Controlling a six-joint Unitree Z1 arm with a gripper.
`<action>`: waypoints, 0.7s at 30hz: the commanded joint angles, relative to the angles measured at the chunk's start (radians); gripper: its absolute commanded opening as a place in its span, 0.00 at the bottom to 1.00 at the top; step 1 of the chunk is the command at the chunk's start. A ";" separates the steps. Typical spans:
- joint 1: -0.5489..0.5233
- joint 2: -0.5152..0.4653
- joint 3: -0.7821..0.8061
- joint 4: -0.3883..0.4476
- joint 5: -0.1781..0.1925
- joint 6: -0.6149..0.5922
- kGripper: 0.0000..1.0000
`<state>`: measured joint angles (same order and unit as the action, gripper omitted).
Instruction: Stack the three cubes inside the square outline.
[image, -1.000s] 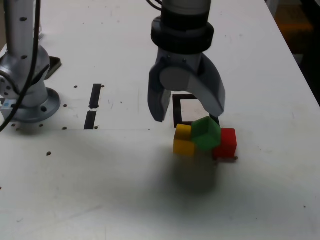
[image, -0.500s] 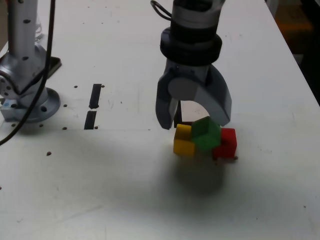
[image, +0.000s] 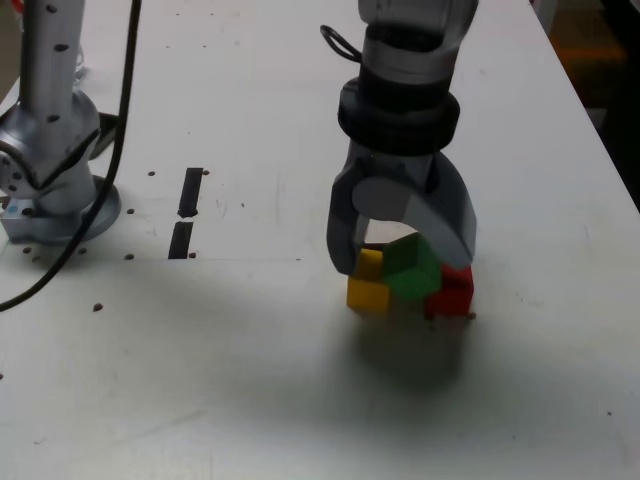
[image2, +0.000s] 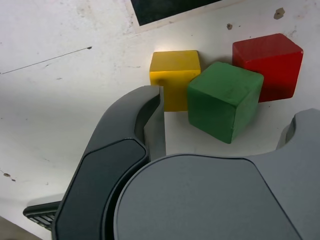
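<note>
Grey pincer (image: 403, 255) agape over green cube (image: 412, 267)

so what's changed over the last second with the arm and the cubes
The gripper has moved toward the exterior view's right and come down, its open jaws now straddling the green cube. Nothing has been taken hold of. The green cube still sits tilted across the yellow cube and the red cube, all three where they were. The square outline is now mostly hidden behind the gripper in the exterior view.
</note>
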<state>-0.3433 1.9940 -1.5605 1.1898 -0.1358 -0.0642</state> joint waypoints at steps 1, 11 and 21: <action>-0.002 0.004 0.001 -0.004 -0.002 0.002 0.91; -0.002 0.013 0.012 -0.022 -0.004 0.003 0.89; -0.002 0.012 0.035 -0.050 -0.007 0.003 0.87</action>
<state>-0.3433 2.0058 -1.5256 1.1419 -0.1419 -0.0616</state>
